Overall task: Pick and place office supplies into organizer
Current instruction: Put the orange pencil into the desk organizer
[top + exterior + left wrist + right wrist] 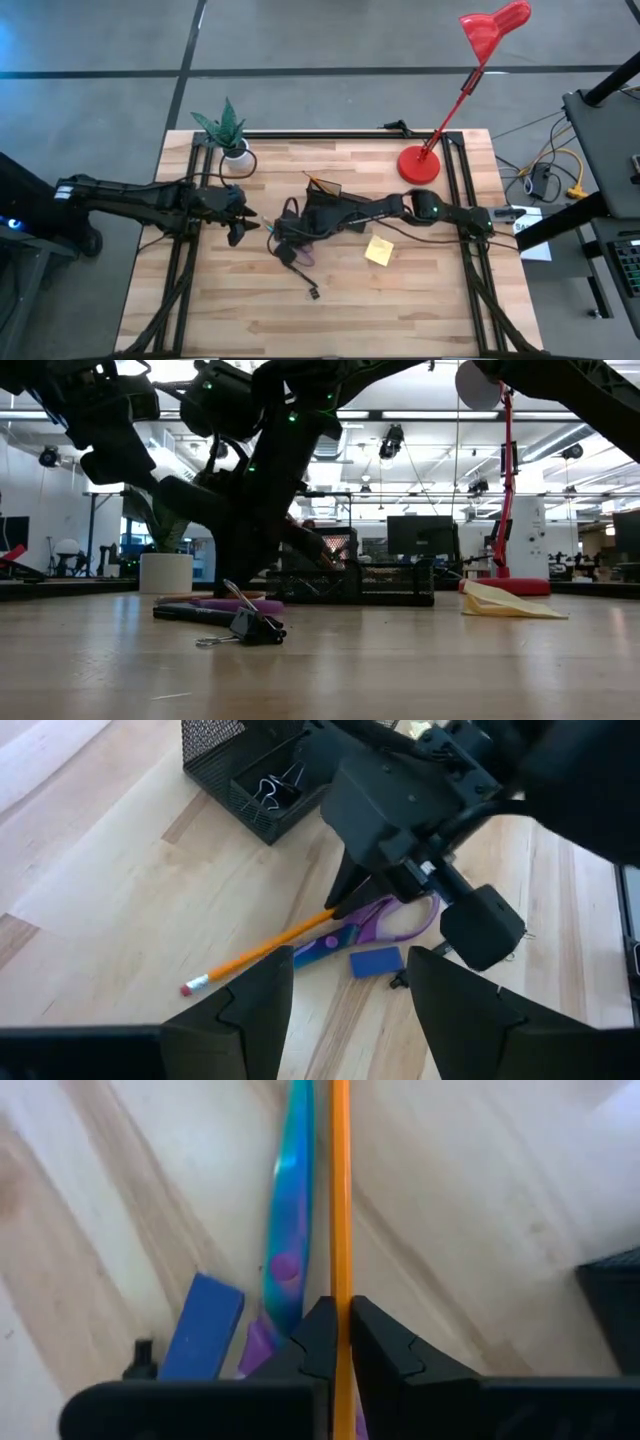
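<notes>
- The right tool (342, 1342) is down on the light wooden counter (420, 300), fingers clamped on a long orange pencil (262, 948). The right wrist view shows the thin shaft pinched dead centre between them.
- The pencil lies flat on the counter, with a silver ferrule and a pink eraser at its free end. Its other end disappears under the right tool.
- Just beside it are the purple-handled scissors (385, 918) with shiny blue-teal blades, running almost parallel to the pencil, plus a small blue rectangular eraser (375, 962) next to them.
- The black wire-mesh organizer (240, 770) sits near the middle of the counter, just past the pencil, with silver-handled binder clips in one compartment.
- The yellow square sticky-note pad (379, 250) lies by itself, well apart from the pencil.
- One black binder clip (250, 626) sits on the counter closer to the low camera.
- The left tool (350, 995) hovers nearby with its fingers apart, holding nothing.
</notes>
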